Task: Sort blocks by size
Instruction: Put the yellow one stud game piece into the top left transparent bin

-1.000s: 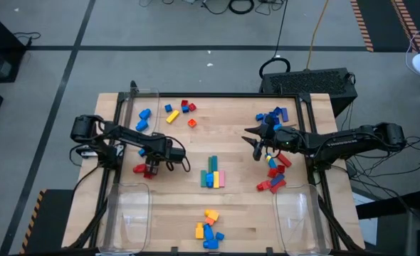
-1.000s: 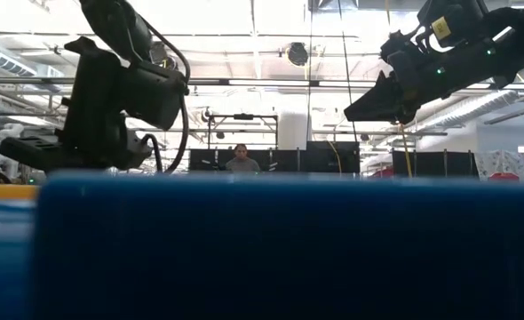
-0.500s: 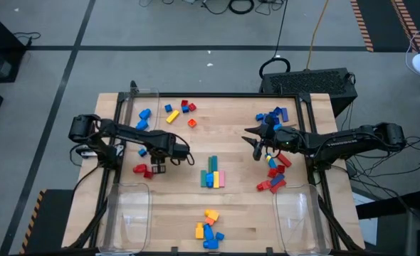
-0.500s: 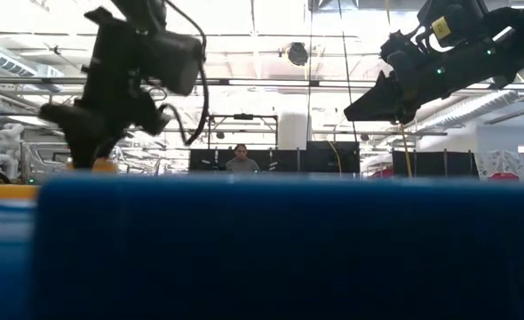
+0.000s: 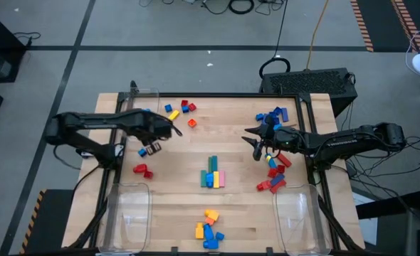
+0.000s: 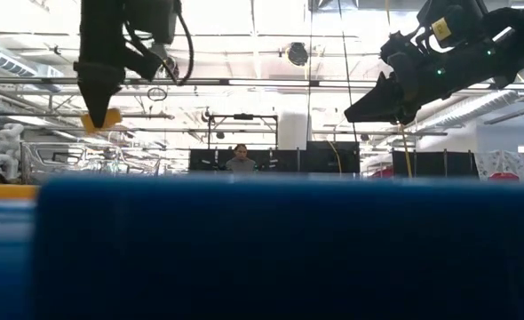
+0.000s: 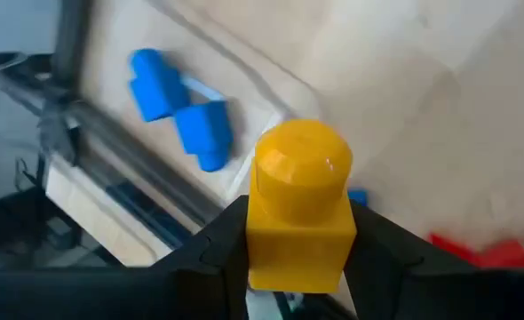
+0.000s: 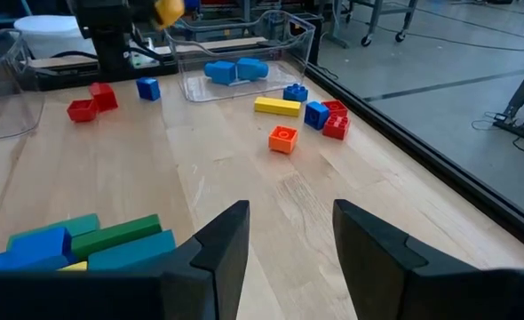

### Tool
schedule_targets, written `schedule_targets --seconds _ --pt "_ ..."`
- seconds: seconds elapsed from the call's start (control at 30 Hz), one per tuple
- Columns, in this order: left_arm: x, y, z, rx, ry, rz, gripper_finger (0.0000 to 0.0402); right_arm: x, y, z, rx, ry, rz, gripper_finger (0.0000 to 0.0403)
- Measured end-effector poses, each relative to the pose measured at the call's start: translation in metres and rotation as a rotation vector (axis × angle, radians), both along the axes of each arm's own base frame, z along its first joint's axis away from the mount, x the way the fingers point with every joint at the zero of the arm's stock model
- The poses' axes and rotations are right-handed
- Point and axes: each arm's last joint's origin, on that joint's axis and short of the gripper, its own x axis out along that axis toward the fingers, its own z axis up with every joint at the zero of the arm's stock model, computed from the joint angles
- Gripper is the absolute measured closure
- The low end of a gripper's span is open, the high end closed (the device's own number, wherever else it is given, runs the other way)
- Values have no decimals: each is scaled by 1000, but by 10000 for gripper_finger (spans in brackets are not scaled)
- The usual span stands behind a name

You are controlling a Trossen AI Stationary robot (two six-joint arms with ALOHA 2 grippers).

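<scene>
The blocks lie in loose groups on the wooden table: red ones [image 5: 140, 170] at the left, a mixed row [image 5: 211, 174] in the middle, a heap [image 5: 208, 229] near the front edge, and more at the far side [image 5: 178, 110] and the right [image 5: 273, 171]. My left gripper [image 5: 151, 148] hangs high over the left part of the table, shut on a small yellow block [image 7: 299, 213]; in the high view the gripper hides that block. My right gripper [image 5: 256, 146] stands open over the right half, its fingers [image 8: 222, 244] with nothing between them. My left gripper pinches the yellow block's two opposite side walls [image 7: 255, 233] between its two fingers. The fingers point steeply down at it from above. The block [image 6: 100, 118] hangs at the fingers' free ends, lifted well clear of the table, its round stud facing the wrist camera.
A clear bin [image 5: 140, 107] at the far left holds two blue blocks [image 7: 182, 107]. Clear bins also stand at the near left [image 5: 128, 213] and near right [image 5: 295, 213]. A small blue cube [image 5: 142, 151] lies under the left gripper. A person sits far behind the table [image 6: 241, 160].
My left gripper has risen high above the table and gone toward the far edge and the far-left bin, rolling about its own axis. The yellow block has gone up with it and now hangs clear. The red blocks stay where they were.
</scene>
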Motion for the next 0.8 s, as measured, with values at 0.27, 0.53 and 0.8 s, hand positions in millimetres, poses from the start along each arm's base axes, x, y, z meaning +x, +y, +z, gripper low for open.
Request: schedule_targets --seconds 0.27,0.53,0.8 --pt "-18 40 4 119 -61 198 262 0 0 0 0 -1 0 255" --pt "-26 78 -27 36 -141 323 262 0 0 0 10 -4 -4 255" --pt "-39 88 -38 8 -110 374 187 0 0 0 10 -4 -4 255"
